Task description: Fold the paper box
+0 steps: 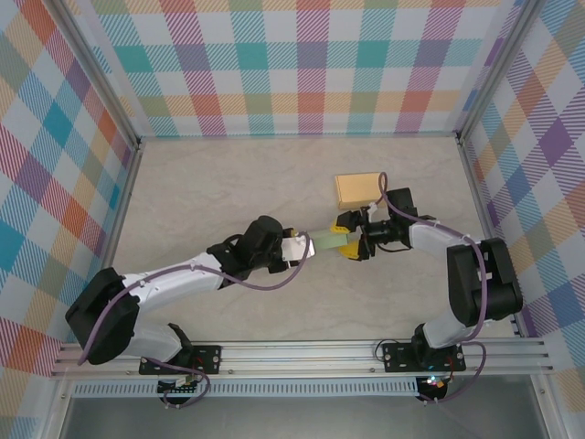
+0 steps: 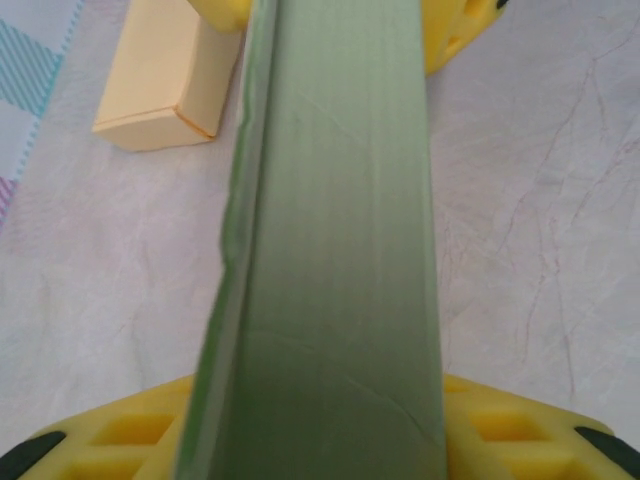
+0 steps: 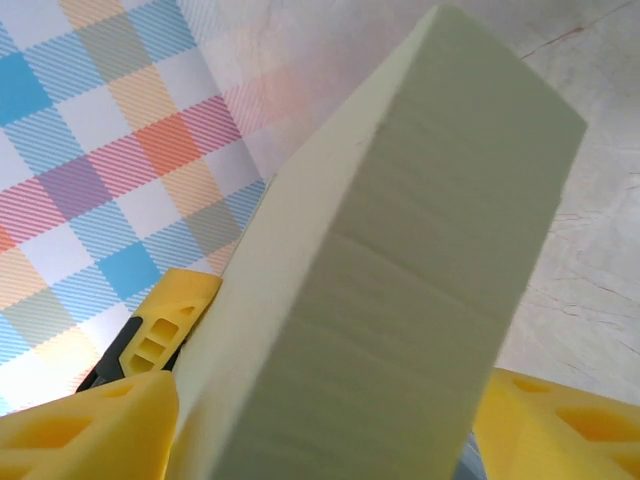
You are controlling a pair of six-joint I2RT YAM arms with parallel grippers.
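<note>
Paper box (image 1: 320, 240), long and pale green, is held just on the near side of the yellow box (image 1: 357, 189), spanning left gripper (image 1: 300, 247) and right gripper (image 1: 353, 241).

Left wrist: the fingers (image 2: 150, 405) clamp the paper box flush on both faces, with the yellow box beyond to its left.

Right wrist: the paper box sits between the fingers (image 3: 90, 430); whether they press it or merely flank it, I cannot tell.

Best, I judge, to keep hold with the left gripper while the right gripper lets go. In the left wrist view a seam shows along the box's left edge.
</note>
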